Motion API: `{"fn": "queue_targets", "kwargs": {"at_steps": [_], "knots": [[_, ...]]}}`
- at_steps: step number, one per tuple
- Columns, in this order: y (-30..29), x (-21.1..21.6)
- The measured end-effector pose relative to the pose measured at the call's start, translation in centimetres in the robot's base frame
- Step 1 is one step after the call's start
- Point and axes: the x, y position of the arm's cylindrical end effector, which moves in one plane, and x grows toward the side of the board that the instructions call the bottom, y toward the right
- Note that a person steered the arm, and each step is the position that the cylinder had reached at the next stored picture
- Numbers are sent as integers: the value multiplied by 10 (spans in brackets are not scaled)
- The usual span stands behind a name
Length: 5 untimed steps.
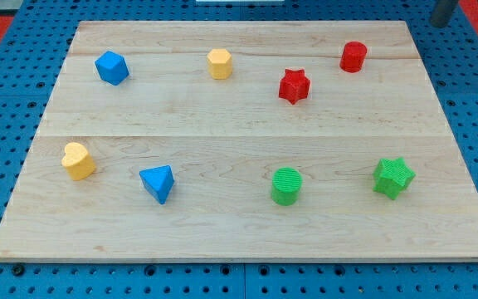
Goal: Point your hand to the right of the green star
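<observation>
The green star [393,177] lies on the wooden board [239,241] near its right edge, low in the view. My tip [443,25] shows at the view's top right corner, just off the board's top right corner. It is far beyond the green star and a little to its right. It touches no block.
A green cylinder [286,185] sits left of the star. A red cylinder [353,56] and a red star [294,85] lie at upper right. A yellow hexagon [219,63], a blue cube [111,67], a yellow heart [78,161] and a blue triangle [158,183] lie further left.
</observation>
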Motion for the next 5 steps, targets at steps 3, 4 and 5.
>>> {"fn": "queue_targets", "kwargs": {"at_steps": [3, 4, 5], "knots": [[-1, 8], [-3, 55], [-28, 96]]}}
